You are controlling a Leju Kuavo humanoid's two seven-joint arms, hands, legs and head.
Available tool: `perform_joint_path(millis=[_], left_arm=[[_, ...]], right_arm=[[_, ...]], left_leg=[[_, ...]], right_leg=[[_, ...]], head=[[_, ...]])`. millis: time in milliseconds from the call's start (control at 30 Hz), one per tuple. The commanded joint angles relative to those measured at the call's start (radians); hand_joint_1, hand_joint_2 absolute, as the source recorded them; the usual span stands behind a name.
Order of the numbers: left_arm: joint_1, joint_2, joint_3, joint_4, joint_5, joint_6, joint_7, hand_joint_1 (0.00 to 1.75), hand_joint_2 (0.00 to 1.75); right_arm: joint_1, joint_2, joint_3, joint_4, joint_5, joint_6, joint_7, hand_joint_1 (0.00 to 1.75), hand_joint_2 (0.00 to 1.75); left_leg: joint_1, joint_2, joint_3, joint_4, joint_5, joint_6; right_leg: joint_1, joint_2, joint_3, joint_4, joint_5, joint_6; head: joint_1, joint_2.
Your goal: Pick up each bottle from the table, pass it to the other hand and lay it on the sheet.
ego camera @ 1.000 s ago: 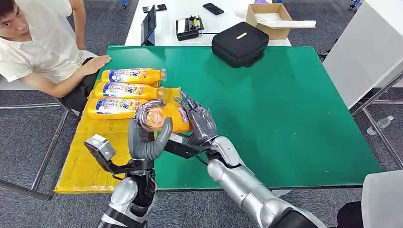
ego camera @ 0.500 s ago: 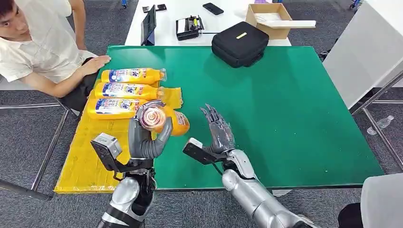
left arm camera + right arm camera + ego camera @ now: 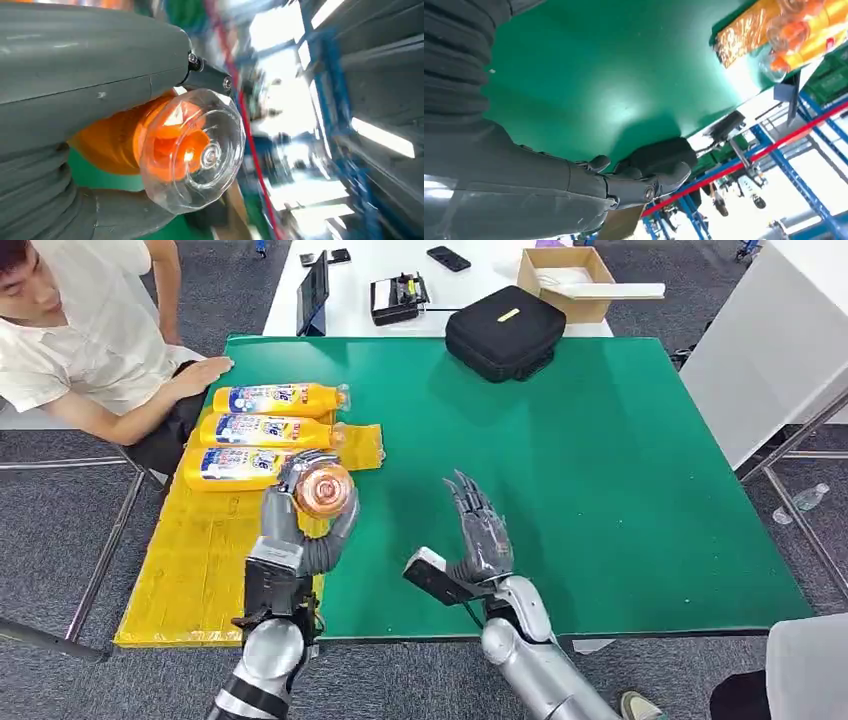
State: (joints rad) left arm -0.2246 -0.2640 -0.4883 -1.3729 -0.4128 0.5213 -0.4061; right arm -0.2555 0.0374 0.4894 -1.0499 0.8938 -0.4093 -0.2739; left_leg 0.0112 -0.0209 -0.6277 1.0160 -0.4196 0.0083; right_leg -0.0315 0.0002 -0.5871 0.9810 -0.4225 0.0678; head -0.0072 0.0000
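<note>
My left hand point(image 3: 300, 530) grips an orange bottle point(image 3: 322, 488) with a clear cap, held above the edge of the yellow sheet point(image 3: 200, 560), its cap end pointing up toward the camera. The left wrist view shows that bottle point(image 3: 175, 145) close up in the left hand point(image 3: 75, 100). Three more orange bottles lie side by side at the sheet's far end: point(image 3: 275, 398), point(image 3: 262, 430), point(image 3: 240, 464). My right hand point(image 3: 480, 530) stands open, fingers apart and upright, over the green table point(image 3: 600, 460), holding nothing. In the right wrist view the right hand point(image 3: 549, 180) is empty.
A person sits at the table's far left corner, one hand point(image 3: 200, 370) resting beside the bottles. A black case point(image 3: 505, 330) lies at the table's back edge. Behind it a white table carries a cardboard box point(image 3: 570, 280), a phone and a small device.
My right hand has let go of the bottle and drawn back to the right, fingers spread. My left hand keeps the bottle and has shifted slightly left toward the sheet.
</note>
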Motion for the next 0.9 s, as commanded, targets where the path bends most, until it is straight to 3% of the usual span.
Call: perform_joint_path(millis=[33,167,433,733,900], left_arm=[[-0.006,0.045,0.011,0.095,-0.640,0.100,0.251,1.75,1.75],[0.023,0.054,0.047,0.086,-0.916,0.125,0.382,1.75,1.75],[-0.019,0.074,0.066,0.278,-1.098,-0.083,0.545,1.75,1.75],[-0.102,0.057,0.093,0.417,-1.110,-0.204,0.614,1.75,1.75],[-0.176,0.033,0.144,0.545,-1.077,-0.164,0.602,1.75,1.75]], right_arm=[[0.095,-0.021,-0.123,-0.178,0.050,0.041,0.008,0.00,1.75],[0.178,-0.033,-0.211,-0.277,0.064,0.044,0.007,0.00,1.75],[0.272,-0.020,-0.311,-0.360,0.031,0.078,-0.023,0.00,1.75],[0.265,0.003,-0.333,-0.326,-0.004,0.111,-0.050,0.00,1.75],[0.239,0.014,-0.322,-0.285,-0.013,0.126,-0.065,0.00,1.75]], left_leg=[[0.000,0.001,0.005,-0.001,-0.001,0.000],[0.000,0.000,0.007,-0.001,-0.002,0.000],[0.000,0.000,0.005,-0.002,-0.001,0.000],[0.000,0.001,0.005,-0.001,-0.002,0.000],[0.001,0.001,0.005,-0.001,-0.001,0.000]], right_leg=[[0.001,0.000,0.005,-0.001,-0.001,-0.004],[0.001,-0.002,0.007,-0.002,-0.002,-0.004],[0.001,-0.002,0.006,-0.002,-0.001,-0.004],[0.001,-0.001,0.005,-0.002,-0.001,-0.004],[0.001,-0.001,0.005,-0.002,-0.001,-0.004]], head=[[0.000,0.000],[0.000,0.000],[0.000,0.000],[0.000,0.000],[0.000,0.000]])
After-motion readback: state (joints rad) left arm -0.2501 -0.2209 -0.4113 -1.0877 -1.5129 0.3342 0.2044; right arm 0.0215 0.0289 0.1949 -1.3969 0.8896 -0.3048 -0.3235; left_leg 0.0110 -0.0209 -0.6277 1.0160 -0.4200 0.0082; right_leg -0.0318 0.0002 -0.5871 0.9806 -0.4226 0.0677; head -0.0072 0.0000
